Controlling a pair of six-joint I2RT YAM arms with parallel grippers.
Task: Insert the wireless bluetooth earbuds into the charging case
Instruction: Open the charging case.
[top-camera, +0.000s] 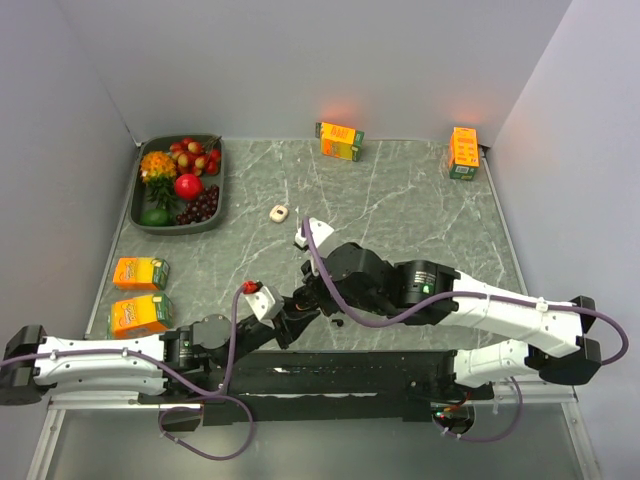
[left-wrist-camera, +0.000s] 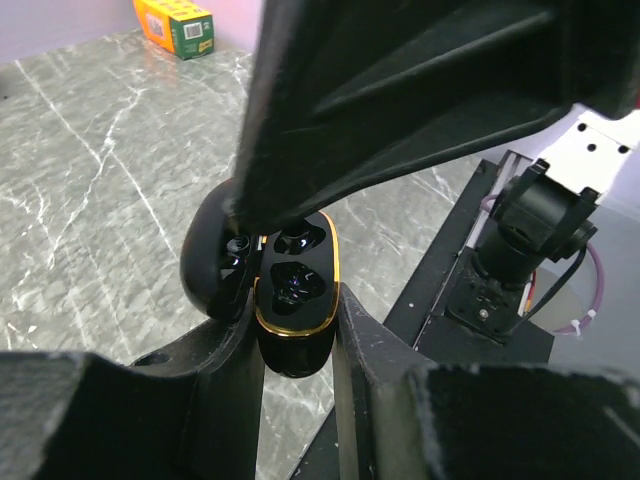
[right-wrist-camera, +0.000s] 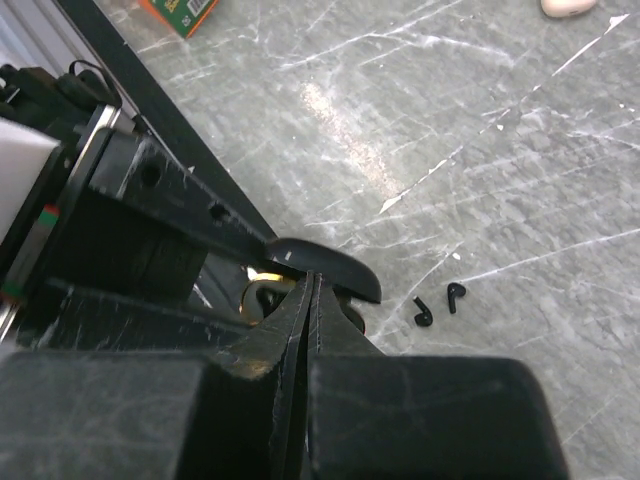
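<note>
My left gripper (left-wrist-camera: 295, 335) is shut on a black charging case (left-wrist-camera: 295, 290) with a gold rim, holding it by its sides. Its lid (left-wrist-camera: 210, 270) stands open and both wells look empty. My right gripper (right-wrist-camera: 312, 285) is shut with nothing seen between its fingers, and its tips rest at the open lid (right-wrist-camera: 330, 265) above the case's gold rim (right-wrist-camera: 258, 290). Two tiny black earbuds (right-wrist-camera: 423, 313) (right-wrist-camera: 455, 295) lie on the marble just right of the case. In the top view both grippers (top-camera: 300, 310) (top-camera: 318, 295) meet near the table's front edge, and the earbuds show as a small black shape beside them.
A small whitish oval piece (top-camera: 279, 212) lies mid-table. Orange juice cartons stand at the back (top-camera: 340, 140), back right (top-camera: 463, 152) and left (top-camera: 140, 272) (top-camera: 140, 314). A tray of fruit (top-camera: 215, 205) sits at the back left. The black base rail (top-camera: 380, 365) runs along the front.
</note>
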